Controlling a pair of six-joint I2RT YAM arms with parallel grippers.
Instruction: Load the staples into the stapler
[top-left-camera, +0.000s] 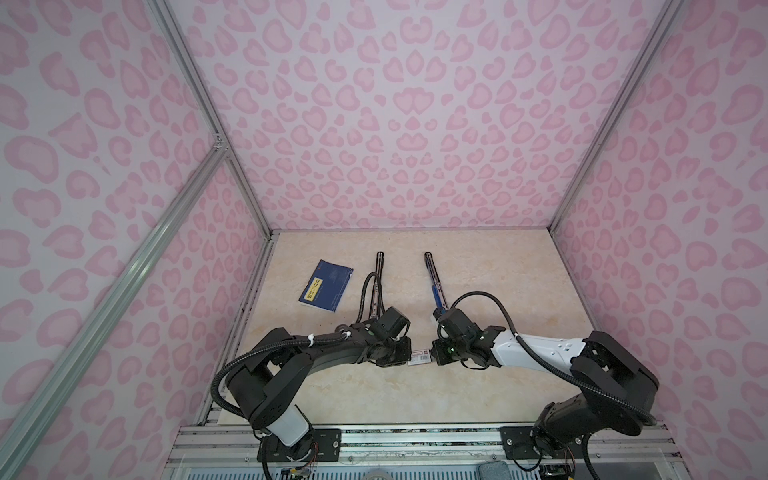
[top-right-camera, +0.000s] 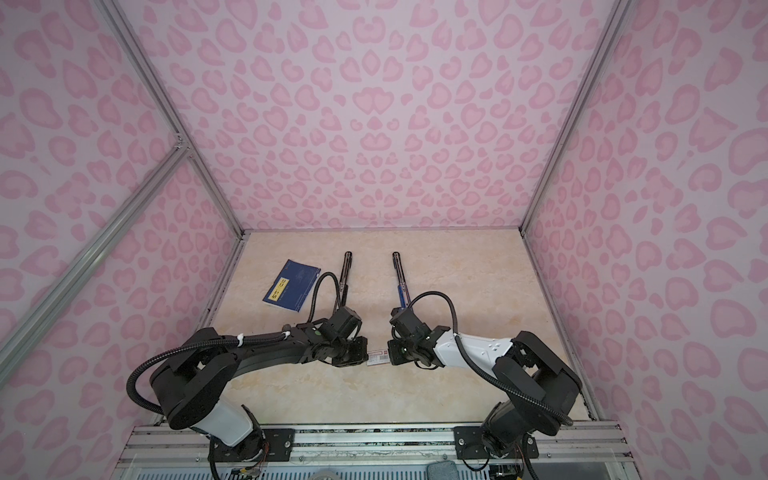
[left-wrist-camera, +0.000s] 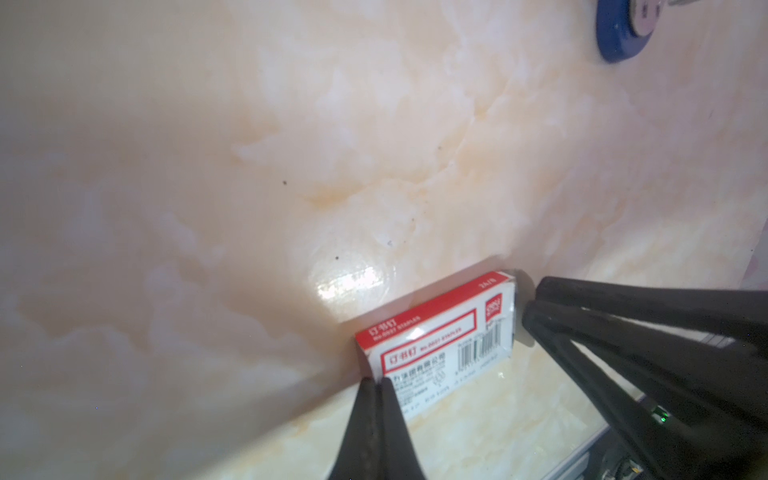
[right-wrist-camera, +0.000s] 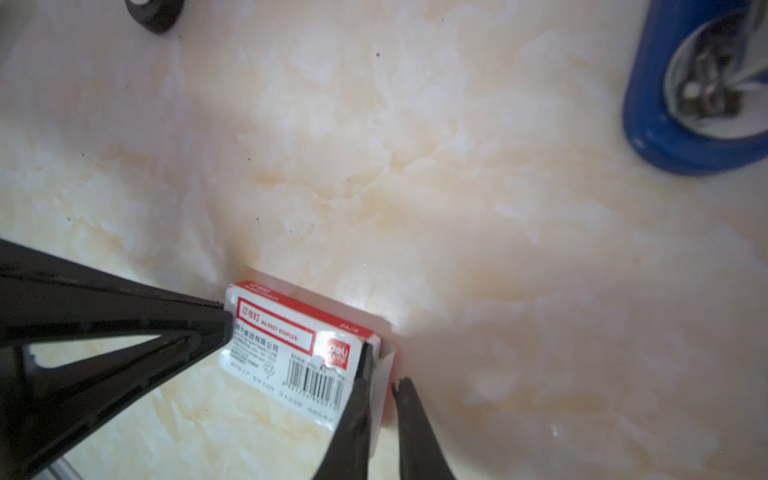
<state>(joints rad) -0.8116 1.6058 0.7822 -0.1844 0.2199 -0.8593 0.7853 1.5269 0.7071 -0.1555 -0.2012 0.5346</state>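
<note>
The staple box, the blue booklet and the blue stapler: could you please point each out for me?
staple box (right-wrist-camera: 291, 345): right wrist view, on its printed red-and-white top face.
blue booklet (top-left-camera: 326, 286): a top view, middle of its cover.
blue stapler (top-left-camera: 434, 286): a top view, on its opened blue body.

Marble table (top-left-camera: 478, 390); book (top-left-camera: 326, 286); box (top-left-camera: 420, 356)
</note>
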